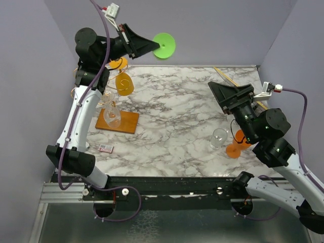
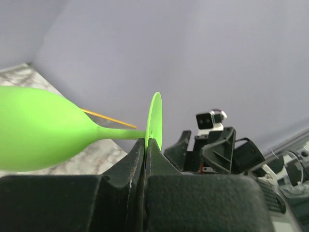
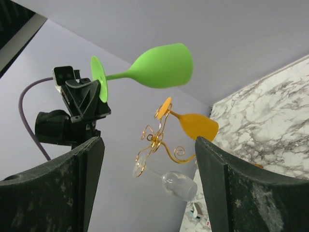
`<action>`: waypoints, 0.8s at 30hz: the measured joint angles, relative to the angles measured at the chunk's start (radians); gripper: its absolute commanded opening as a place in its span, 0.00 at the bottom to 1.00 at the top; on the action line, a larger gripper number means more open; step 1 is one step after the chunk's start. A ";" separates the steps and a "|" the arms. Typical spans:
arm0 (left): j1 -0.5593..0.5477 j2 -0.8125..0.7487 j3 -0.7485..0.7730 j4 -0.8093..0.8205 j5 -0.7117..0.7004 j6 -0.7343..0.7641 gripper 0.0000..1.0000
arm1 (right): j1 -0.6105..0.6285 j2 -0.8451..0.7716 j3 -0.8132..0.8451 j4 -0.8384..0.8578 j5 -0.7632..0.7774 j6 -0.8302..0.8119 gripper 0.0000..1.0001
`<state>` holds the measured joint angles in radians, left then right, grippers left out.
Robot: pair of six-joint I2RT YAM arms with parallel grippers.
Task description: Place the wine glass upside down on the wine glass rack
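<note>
Top view: the left hand (image 1: 153,47), clenched on the foot of the lime-green wine glass (image 1: 164,45), holds it to the right of the gold wire rack on its orange-brown wooden base (image 1: 126,122); hanging is not yet done. Left wrist view: the glass is held inverted, not upright. Right wrist view: the right hand (image 3: 148,140) stands released and empty, while an orange glass (image 3: 195,125) and a clear glass (image 3: 179,186) occupy two rack arms.

**Inspector:** Left side of the table?

**Assistant:** The wine glass rack (image 1: 127,123) stands near the left edge. A rear hung glass (image 1: 124,83) hangs on it, behind a front hung glass (image 1: 112,115). A card (image 1: 106,148) lies before the base.

**Inspector:** Elsewhere?

**Assistant:** The wine glass (image 1: 164,45) sits in the left gripper (image 1: 155,46), above the far edge, behind the rack. At near right, a right-side glass (image 1: 219,137) stands just left of a neighbouring glass (image 1: 234,149).
</note>
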<state>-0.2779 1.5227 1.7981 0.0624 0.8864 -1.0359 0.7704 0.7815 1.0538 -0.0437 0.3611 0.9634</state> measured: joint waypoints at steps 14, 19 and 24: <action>0.499 0.233 0.197 0.116 0.066 -0.154 0.00 | 0.000 0.014 -0.018 -0.021 0.011 0.004 0.80; 0.663 0.229 0.145 0.124 0.065 -0.166 0.00 | 0.000 0.016 -0.038 -0.022 0.010 0.008 0.80; 0.776 0.212 0.029 0.078 0.040 -0.143 0.00 | 0.000 0.017 -0.043 -0.029 0.010 0.012 0.80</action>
<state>0.4980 1.7351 1.8271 0.1406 0.9268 -1.1790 0.7704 0.7982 1.0103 -0.0731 0.3714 0.9756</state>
